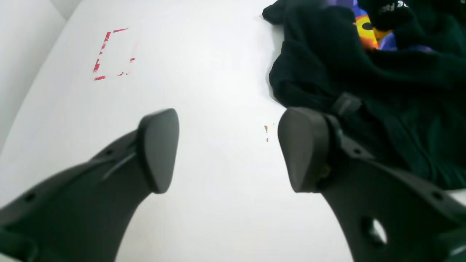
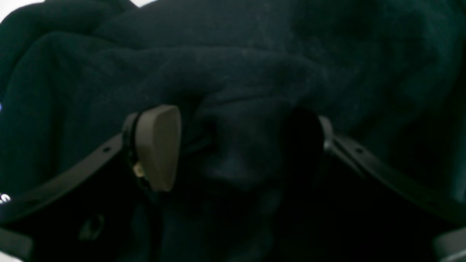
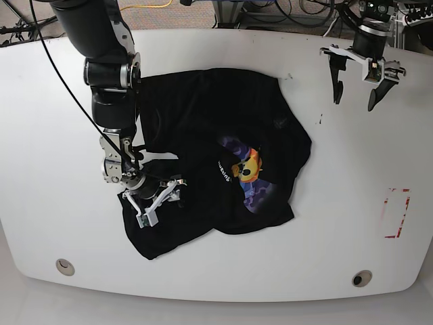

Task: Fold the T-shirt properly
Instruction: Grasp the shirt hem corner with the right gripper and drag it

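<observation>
**A:** Where does the T-shirt (image 3: 216, 162) lie for us right now?

**B:** It sits crumpled on the white desk (image 3: 338, 223), toward our right-arm half, print up. The cartoon face and camo patch show near the middle of the heap. Its long run goes from the far edge down to a loose corner near the front edge of the desk, so it lies slantwise, not squared to us.

**A:** Which arm is nearer?

**B:** Our right one, plainly. The right pincer (image 3: 157, 198) is down on the cloth at that near corner. From its wrist camera we see the fingers (image 2: 158, 147) standing apart with a ridge of black cloth bulging between them. We judge it poised over a fold, not clamped on it yet.

**A:** And the left pincer (image 3: 358, 80)?

**B:** Well away, up at the far corner of the desk, jaws wide apart and holding nothing. In its own view the shirt's edge lies just beyond one fingertip (image 1: 302, 149), off to the side, with bare desk straight ahead.

**A:** So what does the next move turn on?

**B:** We think the cloth must be spread first. The right pincer already straddles a ridge at one corner; the left must travel across toward the shirt's opposite side before we can pull it flat.
</observation>
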Controlling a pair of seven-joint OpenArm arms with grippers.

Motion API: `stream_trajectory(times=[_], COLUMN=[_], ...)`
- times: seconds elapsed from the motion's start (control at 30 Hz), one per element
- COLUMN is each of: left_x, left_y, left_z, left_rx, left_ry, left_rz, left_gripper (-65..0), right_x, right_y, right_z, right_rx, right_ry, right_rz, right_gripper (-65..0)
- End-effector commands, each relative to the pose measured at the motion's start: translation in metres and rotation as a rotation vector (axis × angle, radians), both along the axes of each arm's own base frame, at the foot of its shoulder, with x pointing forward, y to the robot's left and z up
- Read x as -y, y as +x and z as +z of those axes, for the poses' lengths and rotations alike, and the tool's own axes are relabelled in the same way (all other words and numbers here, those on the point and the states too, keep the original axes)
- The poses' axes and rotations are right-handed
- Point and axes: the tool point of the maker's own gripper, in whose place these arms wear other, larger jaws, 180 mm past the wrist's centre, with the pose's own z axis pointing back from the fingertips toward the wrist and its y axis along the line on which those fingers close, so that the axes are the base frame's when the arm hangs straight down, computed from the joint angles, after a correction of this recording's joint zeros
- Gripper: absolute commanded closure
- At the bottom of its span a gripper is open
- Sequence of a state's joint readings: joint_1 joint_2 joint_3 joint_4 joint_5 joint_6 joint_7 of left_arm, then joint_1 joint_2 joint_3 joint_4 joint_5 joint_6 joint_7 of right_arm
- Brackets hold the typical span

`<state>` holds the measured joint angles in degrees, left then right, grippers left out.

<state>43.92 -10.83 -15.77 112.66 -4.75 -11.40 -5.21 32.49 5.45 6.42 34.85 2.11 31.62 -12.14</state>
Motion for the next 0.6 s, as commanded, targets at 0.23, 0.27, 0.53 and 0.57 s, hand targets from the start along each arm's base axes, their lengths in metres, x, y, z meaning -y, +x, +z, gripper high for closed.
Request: stream_trajectory(times=[0.23, 0.27, 0.53, 0.57], left_x=[0.001, 0.001, 0.001, 0.001], left_y=[0.002, 0.003, 0.003, 0.003], left_z=[0.010, 0.010, 0.011, 0.012], left_rx=[0.037, 0.037, 0.042, 0.043], left_ry=[0.002, 0.002, 0.004, 0.004], left_rz=[-0.010, -0.010, -0.010, -0.011], left_gripper=[-42.3, -42.3, -42.5, -42.4], right_x=[-0.013, -0.013, -0.003, -0.002], right_y=[0.000, 0.000, 0.001, 0.001], right_z=[0.003, 0.002, 0.000, 0.000], right_rx=[0.005, 0.003, 0.002, 0.002], right_ry=[0.065, 0.061, 0.035, 0.033], right_rz=[-0.009, -0.006, -0.006, -0.008], right_gripper=[-38.6, -37.3, -13.9, -10.7])
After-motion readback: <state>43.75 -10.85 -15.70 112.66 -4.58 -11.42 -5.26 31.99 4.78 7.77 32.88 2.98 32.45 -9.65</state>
